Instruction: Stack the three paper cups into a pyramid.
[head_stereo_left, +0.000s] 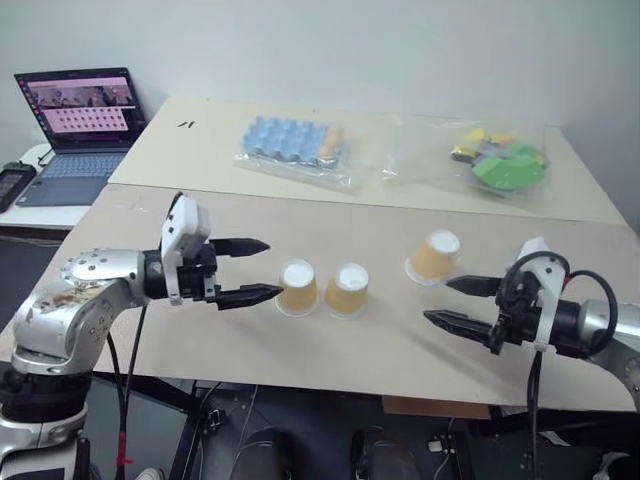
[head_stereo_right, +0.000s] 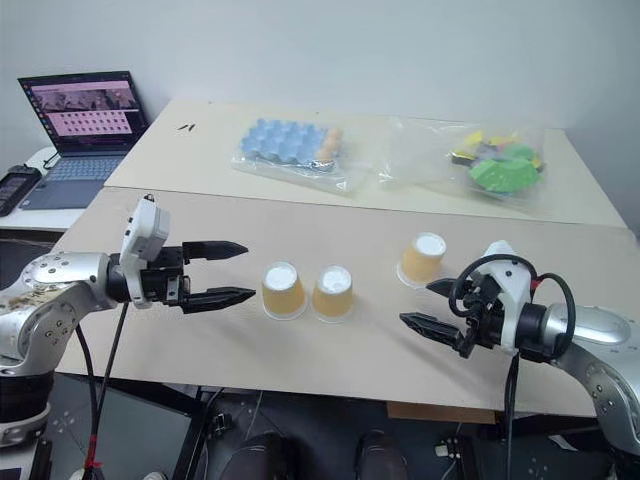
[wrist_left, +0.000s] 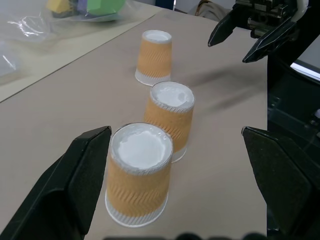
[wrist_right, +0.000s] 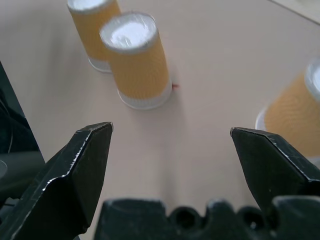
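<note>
The three paper cups stand upside down on the tan table (head_stereo_left: 330, 350), tan-orange ribbed sides and white bottoms up. Two stand close side by side: one cup (head_stereo_left: 298, 287) and its neighbour (head_stereo_left: 347, 290). The third cup (head_stereo_left: 434, 256) stands apart, further right and a little further back. My left gripper (head_stereo_left: 272, 268) is open just left of the pair, pointing at the nearest cup (wrist_left: 140, 175) without touching it. My right gripper (head_stereo_left: 437, 300) is open and empty, just in front of the third cup (wrist_right: 295, 115). No cup is on top of another.
On the far table lie a clear bag with a blue tray (head_stereo_left: 295, 145) and a clear bag with green and yellow pieces (head_stereo_left: 505, 160). An open laptop (head_stereo_left: 80, 120) and a phone (head_stereo_left: 15, 182) sit at far left. The near table's front edge runs below both grippers.
</note>
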